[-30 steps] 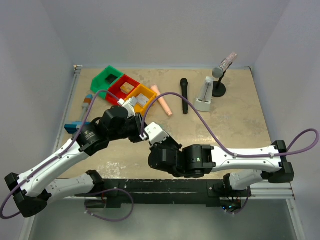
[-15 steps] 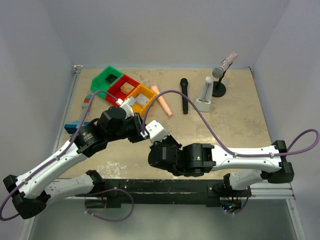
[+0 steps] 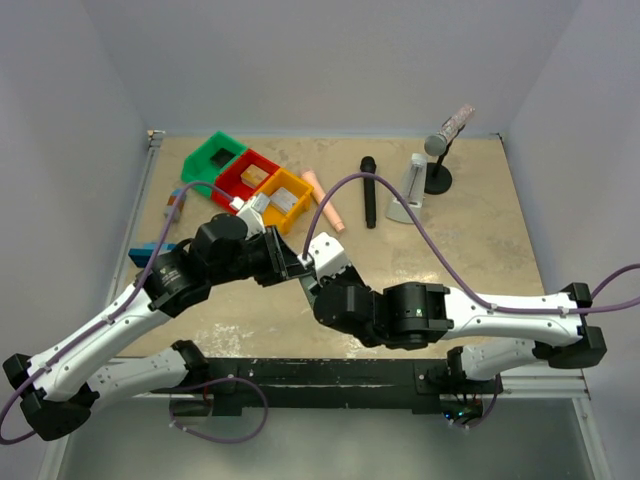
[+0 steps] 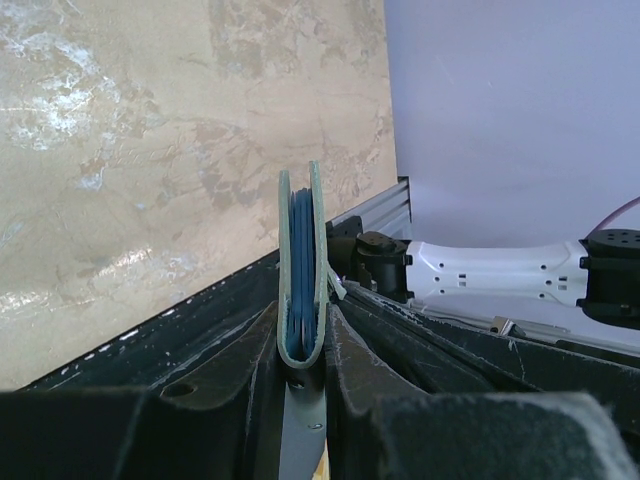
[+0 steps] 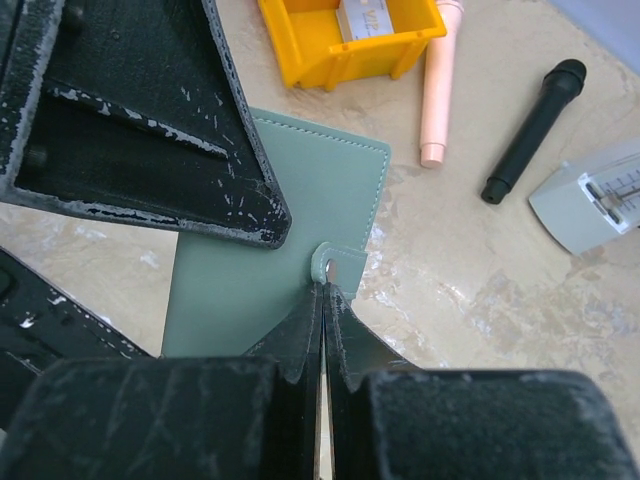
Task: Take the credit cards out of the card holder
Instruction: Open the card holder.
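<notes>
The opening step of the task is in hand. The left gripper (image 4: pixel 302 330) is clenching across both covers of the pale teal-green, soft plastic bifold card holder (image 5: pixel 285 215) near its folded edge. It is holding the card holder up between the two arms, just in front of a yellow plastic bin (image 5: pixel 320 55) on the mottled beige table (image 5: pixel 470 270). The right gripper (image 5: pixel 322 298) is pressing its fingertips tightly together on the small rounded snap tab (image 5: pixel 326 266) sticking out from the card holder's free edge, and it appears to be pinching the tab's lower rim rather than merely touching it. The next move is probably calling for a steady pull on that tab, away from the cover, to pop the snap. After that the left gripper would have to ease off or shift onto a single cover, because its squeeze is pinning the two halves shut. The credit cards are not showing anywhere. In the left wrist view the card holder is presenting itself edge-on, with dark blue layers between the covers, and it is impossible to tell whether these are pocket panels or card edges. From above, the two wrists are covering the card holder almost entirely. Whether the snap is fastened is also staying out of sight.
</notes>
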Robot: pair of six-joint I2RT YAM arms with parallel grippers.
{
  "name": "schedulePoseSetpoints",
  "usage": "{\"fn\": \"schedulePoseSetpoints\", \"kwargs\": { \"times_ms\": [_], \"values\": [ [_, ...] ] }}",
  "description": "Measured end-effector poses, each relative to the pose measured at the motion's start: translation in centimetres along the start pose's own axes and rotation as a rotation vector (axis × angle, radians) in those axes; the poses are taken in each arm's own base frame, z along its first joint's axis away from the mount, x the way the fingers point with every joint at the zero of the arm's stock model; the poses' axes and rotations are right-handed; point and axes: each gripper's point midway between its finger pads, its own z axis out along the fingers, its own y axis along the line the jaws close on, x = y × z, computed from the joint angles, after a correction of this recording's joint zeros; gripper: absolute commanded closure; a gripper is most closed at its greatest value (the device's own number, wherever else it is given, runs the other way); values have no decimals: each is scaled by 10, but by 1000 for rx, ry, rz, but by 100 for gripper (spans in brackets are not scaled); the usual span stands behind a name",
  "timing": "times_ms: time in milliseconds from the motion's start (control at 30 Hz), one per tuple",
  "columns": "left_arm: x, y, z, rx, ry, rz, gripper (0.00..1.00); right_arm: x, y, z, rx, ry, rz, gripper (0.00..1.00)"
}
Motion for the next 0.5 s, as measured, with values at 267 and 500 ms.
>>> {"fn": "schedulePoseSetpoints", "kwargs": {
  "times_ms": [267, 500],
  "values": [
    [0, 0, -1, 2, 0, 4, 100, 0, -1, 0, -23, -1, 51, 100],
    [1, 1, 0, 1, 1, 6, 100, 1, -1, 0, -32, 1, 73, 100]
  ]
}}
